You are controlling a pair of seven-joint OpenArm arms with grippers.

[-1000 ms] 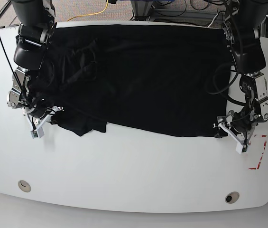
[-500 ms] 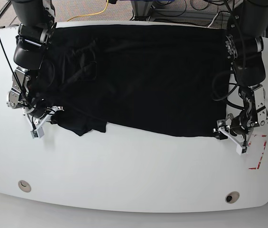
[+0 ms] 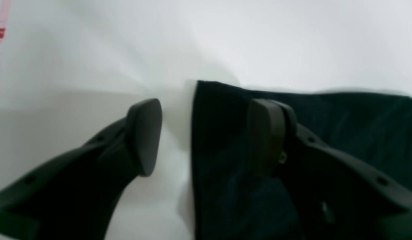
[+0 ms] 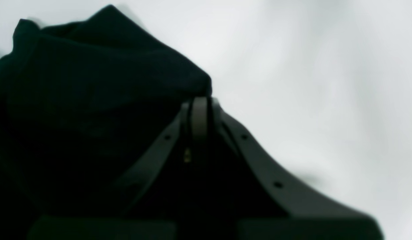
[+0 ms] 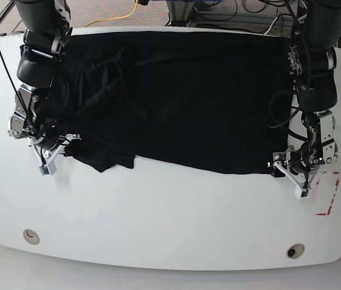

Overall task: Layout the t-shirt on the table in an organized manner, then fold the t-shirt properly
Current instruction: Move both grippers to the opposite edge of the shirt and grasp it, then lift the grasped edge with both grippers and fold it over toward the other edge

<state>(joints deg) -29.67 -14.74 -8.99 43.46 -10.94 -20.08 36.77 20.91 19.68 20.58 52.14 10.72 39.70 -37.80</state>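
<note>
A robotics lab, by the look of it: two black robot arms [image 5: 37,54] mounted over a white tabletop [image 5: 170,223] with red tape marks [image 5: 330,199], and loose cables [image 5: 218,12] trailing on carpet behind.

The t-shirt [image 5: 176,96] covers the far half of the table [image 5: 158,223], edge to edge btwn both arms, so no bare surface there. Near half is open white top w/ only two grommet holes [image 5: 295,250] and red tape [image 5: 330,196] at the near corner by the left gripper [image 5: 292,175]. Right gripper [image 5: 50,160] sits at the shirt's bunched corner, bare table just outside it.
</note>
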